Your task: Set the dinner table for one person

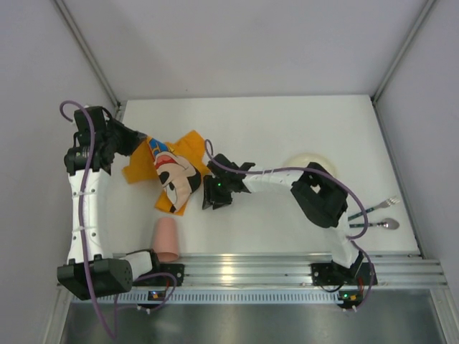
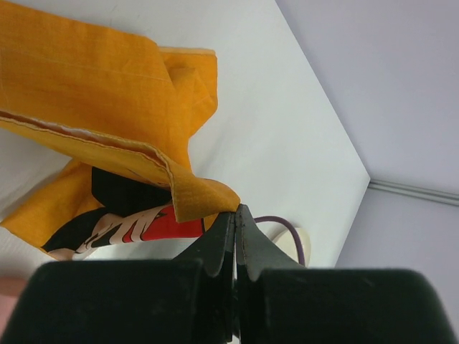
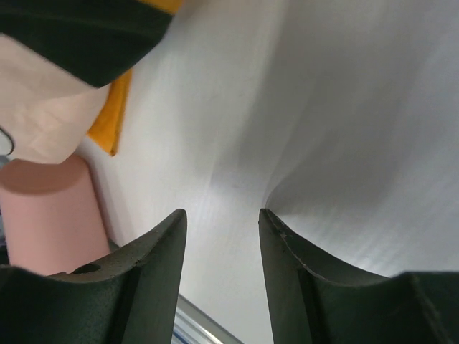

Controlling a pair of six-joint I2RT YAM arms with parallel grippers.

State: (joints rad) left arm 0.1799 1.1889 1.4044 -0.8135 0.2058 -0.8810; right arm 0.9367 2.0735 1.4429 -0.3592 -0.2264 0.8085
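Observation:
An orange cartoon-mouse placemat [image 1: 171,172] lies crumpled on the left part of the white dinner table [image 1: 287,122]. My left gripper [image 1: 143,140] is at its far-left corner and is shut on that corner. In the left wrist view the orange placemat [image 2: 107,100] hangs folded from the tip of the shut left gripper [image 2: 237,209]. My right gripper [image 1: 209,195] hovers just off the placemat's right edge. In the right wrist view the right gripper [image 3: 219,215] is open, with only bare tabletop between its fingers.
A pink cup [image 1: 166,240] lies near the front rail [image 1: 287,269], left of centre; the same cup [image 3: 43,215] shows beside my right fingers. A cream plate [image 1: 310,159] sits partly hidden behind the right arm. A fork [image 1: 376,207] and spoon [image 1: 380,225] lie at the right edge.

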